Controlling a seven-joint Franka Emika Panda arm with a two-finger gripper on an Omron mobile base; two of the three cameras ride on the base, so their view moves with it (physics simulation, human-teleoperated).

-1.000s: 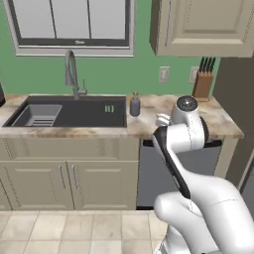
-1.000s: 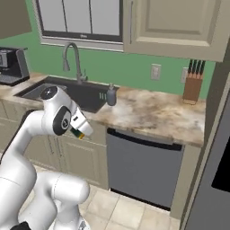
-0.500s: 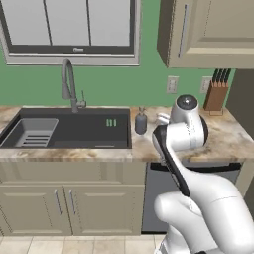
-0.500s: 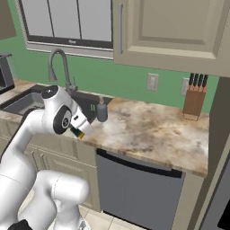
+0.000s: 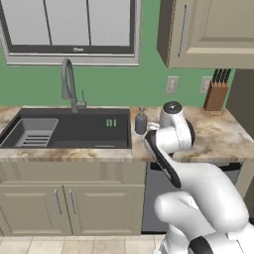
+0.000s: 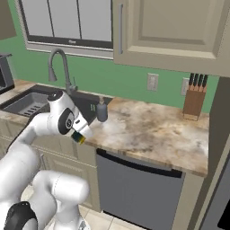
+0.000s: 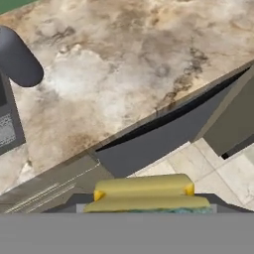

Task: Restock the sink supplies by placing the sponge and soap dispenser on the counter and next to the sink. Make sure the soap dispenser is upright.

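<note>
My gripper hangs just off the counter's front edge, shut on the sponge. In the hand view the sponge shows yellow at the bottom with a green strip under it, and the fingers are mostly hidden behind it. The soap dispenser stands upright on the counter right beside the sink. It also appears as a grey rounded bottle left of the marbled counter, and at the upper left of the hand view. The sink's corner is at that view's left edge.
A tall grey faucet rises behind the basin. A knife block stands at the counter's back right. Below the counter edge is a grey dishwasher front. Upper cabinets hang above. A dark appliance sits far left.
The whole scene has shifted and grown nearer in both base views, so the base has driven toward the counter. The gripper still holds the sponge.
</note>
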